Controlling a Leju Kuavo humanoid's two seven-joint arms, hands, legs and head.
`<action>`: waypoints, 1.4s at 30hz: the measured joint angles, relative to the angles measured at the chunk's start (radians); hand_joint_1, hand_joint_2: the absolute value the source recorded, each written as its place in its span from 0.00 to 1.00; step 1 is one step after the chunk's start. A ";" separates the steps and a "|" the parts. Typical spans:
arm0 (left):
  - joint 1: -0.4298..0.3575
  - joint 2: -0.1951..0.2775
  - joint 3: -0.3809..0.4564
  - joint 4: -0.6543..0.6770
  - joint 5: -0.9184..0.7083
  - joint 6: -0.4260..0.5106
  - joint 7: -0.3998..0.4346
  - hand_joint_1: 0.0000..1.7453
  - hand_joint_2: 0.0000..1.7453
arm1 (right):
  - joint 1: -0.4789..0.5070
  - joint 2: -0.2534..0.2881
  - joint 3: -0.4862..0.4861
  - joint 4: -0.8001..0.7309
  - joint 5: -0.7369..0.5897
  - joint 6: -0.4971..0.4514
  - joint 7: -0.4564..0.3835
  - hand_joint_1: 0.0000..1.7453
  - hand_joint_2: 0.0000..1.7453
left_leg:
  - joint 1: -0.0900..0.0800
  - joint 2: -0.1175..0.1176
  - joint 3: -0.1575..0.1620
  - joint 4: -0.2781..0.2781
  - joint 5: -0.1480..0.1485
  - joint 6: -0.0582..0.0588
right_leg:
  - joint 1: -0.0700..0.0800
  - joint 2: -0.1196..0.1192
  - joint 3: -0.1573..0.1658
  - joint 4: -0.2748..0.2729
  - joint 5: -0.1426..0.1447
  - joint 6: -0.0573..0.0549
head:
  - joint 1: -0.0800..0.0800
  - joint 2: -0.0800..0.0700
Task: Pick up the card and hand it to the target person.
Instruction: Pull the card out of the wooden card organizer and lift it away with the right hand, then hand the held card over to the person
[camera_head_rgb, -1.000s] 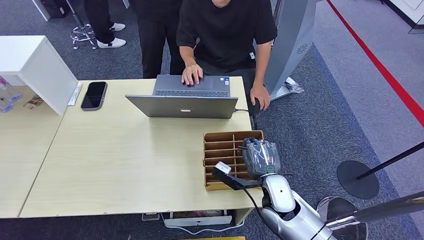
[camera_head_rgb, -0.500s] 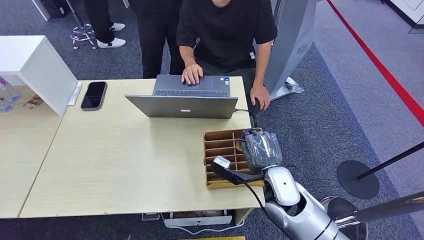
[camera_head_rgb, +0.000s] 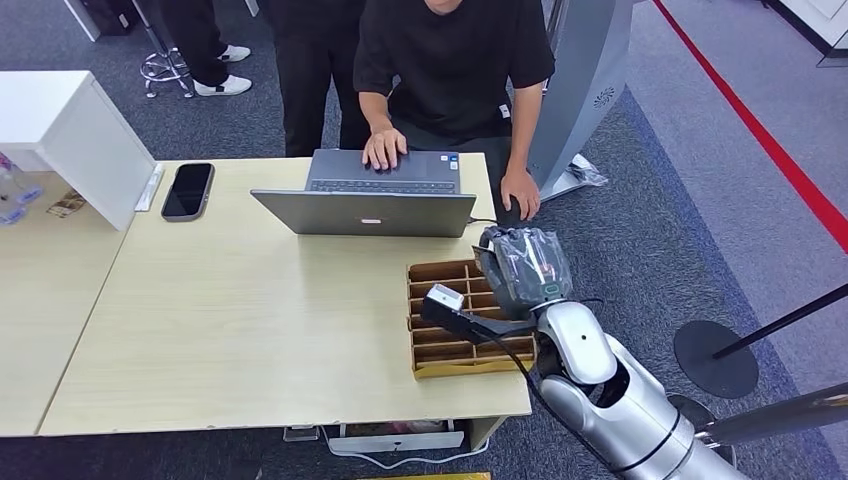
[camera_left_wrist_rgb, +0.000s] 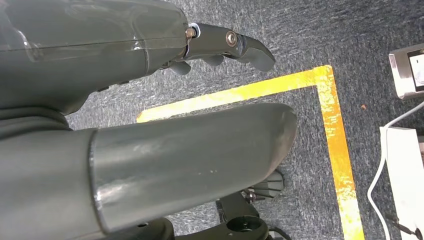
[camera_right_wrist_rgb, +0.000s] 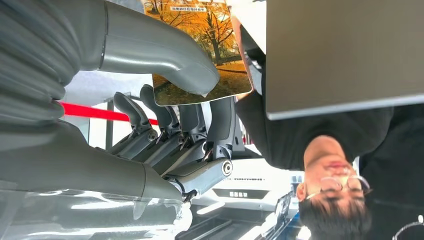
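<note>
One card (camera_right_wrist_rgb: 200, 47), printed with autumn trees in orange and yellow, is pinched in the right hand (camera_right_wrist_rgb: 165, 125): the thick thumb lies across its printed face and the dark fingers (camera_right_wrist_rgb: 190, 120) press its back. The card's far end runs past the frame edge, so its full outline is not visible; small text near that end is too fine to read. Beyond the fingertips sits the grey back of a laptop lid (camera_right_wrist_rgb: 345, 50), and past that a person (camera_right_wrist_rgb: 320, 135) in a black shirt, partly cut off.

From the head view, the right hand (camera_head_rgb: 522, 270) is wrapped in clear plastic and seen from behind, raised over the far corner of a brown divided cardboard tray (camera_head_rgb: 440, 330). The card itself is hidden behind the hand from this angle; finger positions cannot be read here. The open laptop (camera_head_rgb: 365, 205) stands just beyond the fingers on the wooden table (camera_head_rgb: 250, 320), with the person's hand on its keyboard. A black phone (camera_head_rgb: 187, 190) lies well apart, at the table's far left side.

Left hand (camera_left_wrist_rgb: 220, 47): hanging over grey carpet with a yellow tape corner (camera_left_wrist_rgb: 325, 100). Fingers slightly curled with nothing between them, thumb apart. Much of the hand is blocked by its own cover.
</note>
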 joint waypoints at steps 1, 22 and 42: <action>-0.001 0.000 0.000 0.000 -0.002 0.000 0.001 0.00 0.00 | -0.014 -0.003 0.000 0.000 -0.006 0.004 0.000 0.82 1.00 | 0.000 0.000 0.000 0.000 0.000 0.000 | 0.000 0.000 0.000 0.000 0.000 0.000 | 0.000 0.000; -0.039 -0.001 -0.017 0.000 -0.054 -0.024 0.041 0.00 0.00 | -0.302 -0.061 -0.002 0.223 -0.148 0.040 0.041 0.85 1.00 | 0.000 0.000 -0.001 0.001 0.000 0.000 | 0.000 0.000 0.000 0.000 0.000 0.000 | 0.000 0.000; -0.058 -0.008 -0.041 0.000 -0.073 -0.032 0.056 0.00 0.00 | -0.390 -0.050 0.000 0.362 -0.174 0.051 0.039 0.86 1.00 | 0.000 -0.001 -0.001 0.001 0.000 0.000 | 0.000 0.000 -0.001 0.000 0.000 0.000 | 0.000 0.000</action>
